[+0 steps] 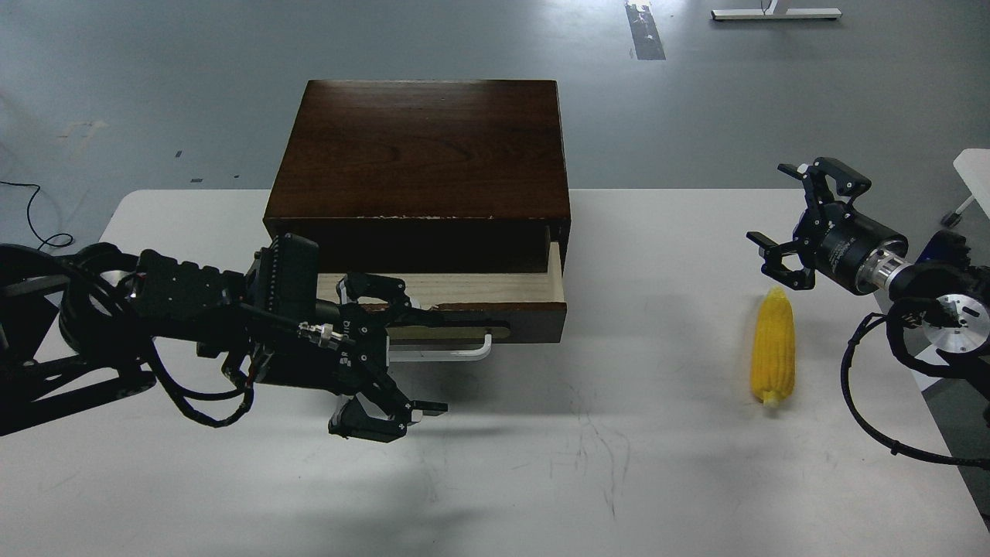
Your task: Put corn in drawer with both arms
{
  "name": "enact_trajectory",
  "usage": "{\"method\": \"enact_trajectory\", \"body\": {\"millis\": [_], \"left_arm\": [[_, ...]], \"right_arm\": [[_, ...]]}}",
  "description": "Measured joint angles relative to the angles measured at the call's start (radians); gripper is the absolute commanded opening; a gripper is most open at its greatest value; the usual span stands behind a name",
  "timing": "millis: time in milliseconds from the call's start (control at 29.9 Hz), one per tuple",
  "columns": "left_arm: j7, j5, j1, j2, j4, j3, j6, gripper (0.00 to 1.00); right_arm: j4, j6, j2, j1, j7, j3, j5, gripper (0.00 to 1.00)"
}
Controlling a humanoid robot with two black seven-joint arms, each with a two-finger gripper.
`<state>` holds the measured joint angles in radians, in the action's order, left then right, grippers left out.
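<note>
Corn lies on table, long axis 12–6 w/ tip at 12, just at 6 o'clock of right gripper, fingers spread & empty, far nearer than open left gripper by pulled-out drawer.

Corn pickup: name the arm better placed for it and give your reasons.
Right. The right gripper hangs open just beyond the tip of the corn, which lies on the table's right side. The left gripper is open at the drawer front, far across the table.
</note>
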<state>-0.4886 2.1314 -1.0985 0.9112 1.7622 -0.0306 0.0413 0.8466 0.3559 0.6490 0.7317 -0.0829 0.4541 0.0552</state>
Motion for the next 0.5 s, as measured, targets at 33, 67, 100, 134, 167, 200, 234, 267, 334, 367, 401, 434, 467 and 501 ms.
{"method": "enact_trajectory", "body": {"millis": [33, 67, 100, 134, 167, 200, 234, 267, 334, 367, 401, 434, 467, 501], "left_arm": [[0.0, -0.011, -0.001, 0.001, 0.0, -0.011, -0.031, 0.98], [0.0, -0.038, -0.002, 0.002, -0.001, -0.028, -0.06, 0.98], [0.0, -0.077, -0.002, 0.002, -0.001, -0.047, -0.081, 0.98], [0.0, -0.124, -0.002, 0.002, -0.001, -0.067, -0.094, 0.98], [0.0, -0.184, -0.001, 0.001, -0.001, -0.088, -0.101, 0.98], [0.0, -0.277, 0.0, -0.004, -0.001, -0.12, -0.107, 0.98], [0.0, -0.378, 0.0, -0.008, -0.001, -0.158, -0.11, 0.98], [0.0, -0.473, 0.001, -0.011, -0.001, -0.19, -0.111, 0.98], [0.0, -0.679, 0.002, -0.014, -0.008, -0.255, -0.112, 0.98], [0.0, -0.771, 0.003, -0.015, -0.016, -0.278, -0.112, 0.98], [0.0, -0.873, 0.003, -0.015, -0.032, -0.302, -0.112, 0.98], [0.0, -0.982, 0.003, -0.015, -0.059, -0.317, -0.112, 0.98], [0.0, -1.077, 0.003, -0.013, -0.091, -0.326, -0.112, 0.98], [0.0, -1.186, 0.004, -0.01, -0.13, -0.332, -0.112, 0.98]], "right_arm": [[0.0, 0.0, 0.0, 0.0, 0.0, 0.0, 0.0, 1.0], [0.0, 0.0, 0.0, 0.0, 0.0, 0.0, 0.0, 1.0], [0.001, 0.0, 0.0, 0.0, 0.0, 0.0, 0.0, 1.0], [0.001, 0.0, 0.0, 0.0, 0.0, 0.0, 0.0, 1.0], [0.002, 0.0, 0.0, 0.0, 0.0, 0.0, 0.0, 1.0], [0.003, 0.0, 0.0, 0.0, 0.0, 0.001, 0.0, 1.0], [0.004, 0.0, 0.0, 0.0, 0.0, 0.001, 0.0, 1.0], [0.005, 0.001, 0.0, 0.0, 0.0, 0.001, 0.0, 1.0], [0.007, 0.003, 0.001, 0.0, -0.001, 0.002, 0.0, 1.0], [0.009, 0.005, 0.003, 0.0, -0.001, 0.003, 0.0, 1.0], [0.01, 0.007, 0.007, 0.002, -0.001, 0.004, 0.0, 1.0], [0.012, 0.008, 0.011, 0.006, -0.001, 0.004, 0.0, 1.0], [0.015, 0.009, 0.016, 0.01, -0.001, 0.004, 0.0, 1.0], [0.02, 0.01, 0.022, 0.014, -0.002, 0.004, -0.002, 1.0]]}}
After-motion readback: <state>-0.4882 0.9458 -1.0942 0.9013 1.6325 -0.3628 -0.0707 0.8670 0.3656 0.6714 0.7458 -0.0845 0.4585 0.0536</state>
